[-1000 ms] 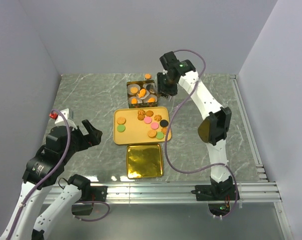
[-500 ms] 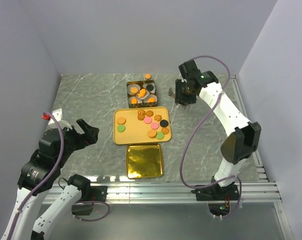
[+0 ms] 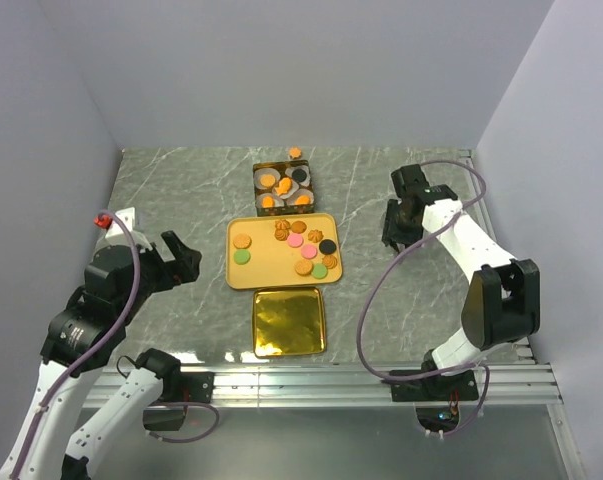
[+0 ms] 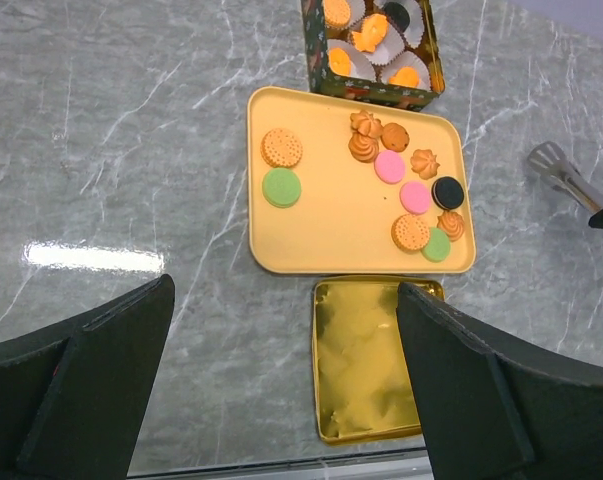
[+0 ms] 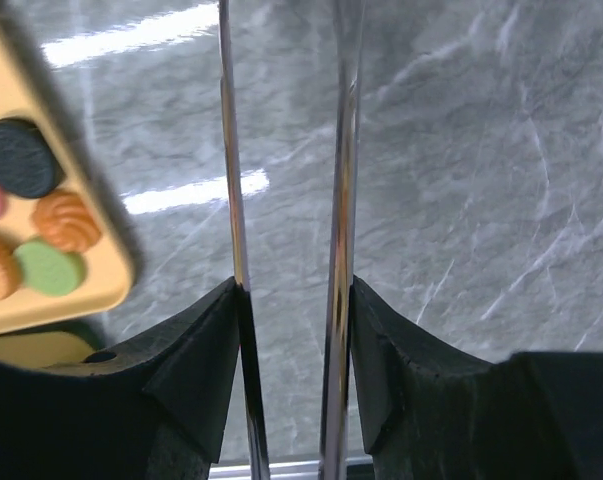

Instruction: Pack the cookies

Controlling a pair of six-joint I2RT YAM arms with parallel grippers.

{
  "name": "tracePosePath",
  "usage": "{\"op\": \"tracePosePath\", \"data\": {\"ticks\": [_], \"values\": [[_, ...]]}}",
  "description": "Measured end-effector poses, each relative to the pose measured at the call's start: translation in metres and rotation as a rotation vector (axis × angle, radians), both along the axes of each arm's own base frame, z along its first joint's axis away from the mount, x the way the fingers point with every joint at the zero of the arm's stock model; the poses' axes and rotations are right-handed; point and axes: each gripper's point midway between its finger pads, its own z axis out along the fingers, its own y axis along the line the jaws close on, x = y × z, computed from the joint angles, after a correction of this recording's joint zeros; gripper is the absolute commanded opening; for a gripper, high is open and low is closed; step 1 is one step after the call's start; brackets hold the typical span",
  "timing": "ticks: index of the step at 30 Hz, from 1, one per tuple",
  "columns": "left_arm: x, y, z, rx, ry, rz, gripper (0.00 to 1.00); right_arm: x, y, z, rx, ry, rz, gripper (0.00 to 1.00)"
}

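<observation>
from my seat, the left end effector (image 3: 184, 258) hangs over the left side of the desk (image 3: 181, 190), released, with its two dark fingers (image 4: 91, 380) spread wide. nothing sits between them. through its wrist camera i look down on the whole layout.

the right end effector (image 3: 396, 232) is out on the right of the desk, apart from the yellow tray (image 3: 266, 265). it is grasping a pair of metal tongs (image 5: 341, 200). in the right wrist view both thin blades run up from between the pads, each blade pressed against the inside of a finger. the blades stand apart from each other with only grey marble showing between them. the left wrist view shows the flat tip of the tongs at the right, above bare desk.

most of the cookies (image 3: 295, 240) lie loose on the yellow tray in the middle of the desk. two sit at its left and a cluster sits at its right, pink, green, tan, orange and one black. more cookies rest in white paper cups (image 4: 361, 12) inside the tin (image 4: 371, 92) just beyond the tray. one orange cookie (image 3: 295, 153) lies on the desk behind the tin. a gold lid (image 3: 289, 321) lies flat just in front of the tray.
</observation>
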Motion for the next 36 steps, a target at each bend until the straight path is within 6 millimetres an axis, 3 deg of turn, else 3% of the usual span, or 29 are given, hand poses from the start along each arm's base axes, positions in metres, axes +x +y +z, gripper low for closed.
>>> {"op": "tracePosePath", "data": {"ticks": [8,16,19,29,33,36], "values": [[0.004,-0.001,-0.002,0.02,0.001,-0.009,0.99,-0.005,-0.002,-0.036,0.011,0.037,-0.01,0.51],[0.014,-0.004,0.0,0.034,-0.025,-0.02,0.99,-0.03,0.001,-0.096,0.019,0.229,-0.024,0.58],[0.016,-0.005,0.0,0.041,-0.03,-0.025,0.99,-0.033,0.001,-0.106,0.015,0.263,-0.034,0.61],[0.019,-0.006,0.005,0.046,-0.059,-0.035,0.99,-0.04,-0.004,-0.099,-0.049,0.267,-0.081,0.78],[0.017,-0.007,0.006,0.048,-0.064,-0.047,0.99,-0.044,0.012,-0.07,-0.093,0.211,-0.043,0.8],[0.017,-0.009,0.006,0.046,-0.068,-0.059,1.0,-0.044,0.048,-0.036,-0.074,0.11,0.042,0.8]]}}
